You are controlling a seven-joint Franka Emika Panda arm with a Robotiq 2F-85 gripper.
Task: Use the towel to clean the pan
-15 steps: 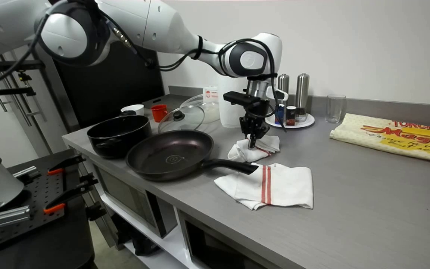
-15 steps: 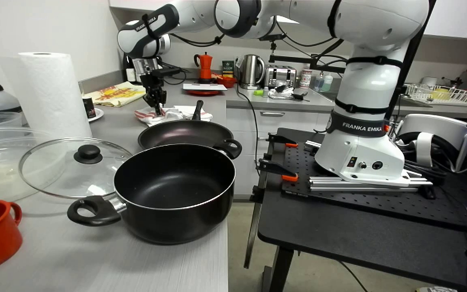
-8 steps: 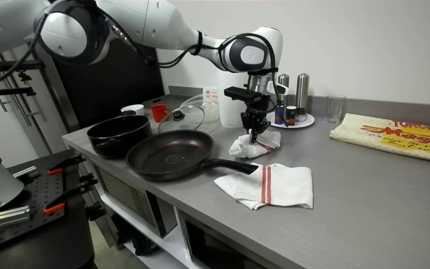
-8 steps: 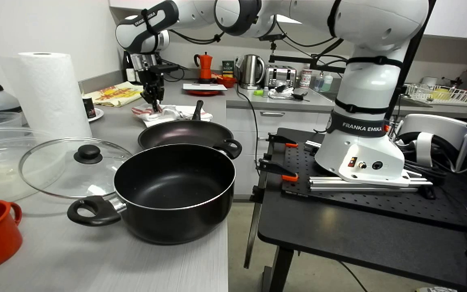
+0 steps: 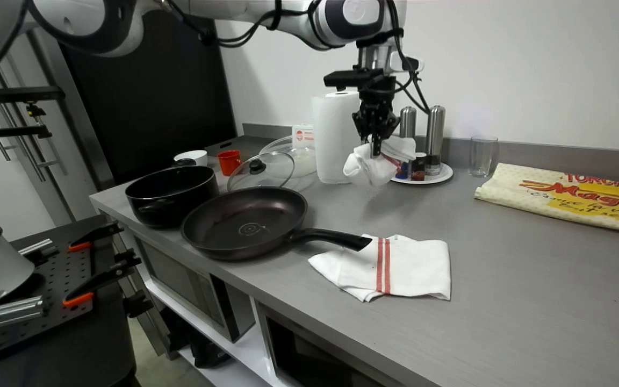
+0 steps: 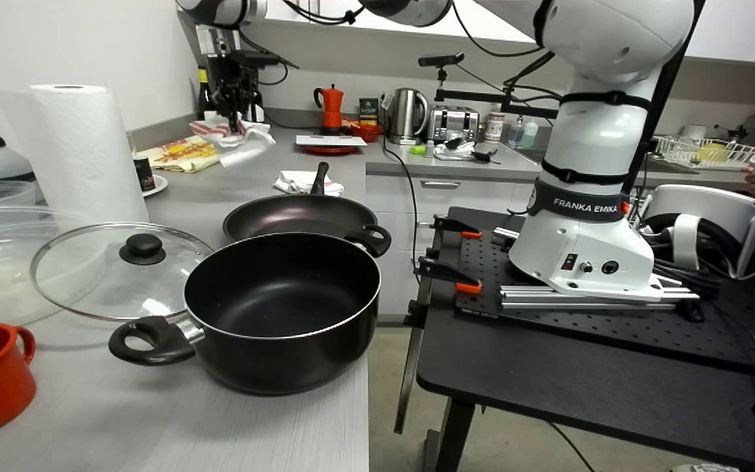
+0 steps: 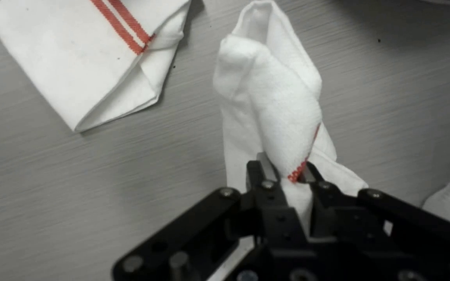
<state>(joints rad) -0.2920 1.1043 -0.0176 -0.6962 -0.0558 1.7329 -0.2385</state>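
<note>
My gripper is shut on a bunched white towel with a red stripe and holds it in the air above the counter. The towel hangs down on both sides of the fingers; it also shows in an exterior view and in the wrist view. The black frying pan lies on the counter, lower and nearer the front edge than the gripper. Its long handle reaches over a second folded white towel with red stripes, which lies flat; that towel also shows in the wrist view.
A black pot stands beside the pan, with a glass lid behind. A paper towel roll and a white plate with steel grinders stand close to the held towel. A yellow cloth lies against the wall.
My gripper has risen well up from the counter, lifting the bunched towel with it. The pan and the folded towel have not moved.
</note>
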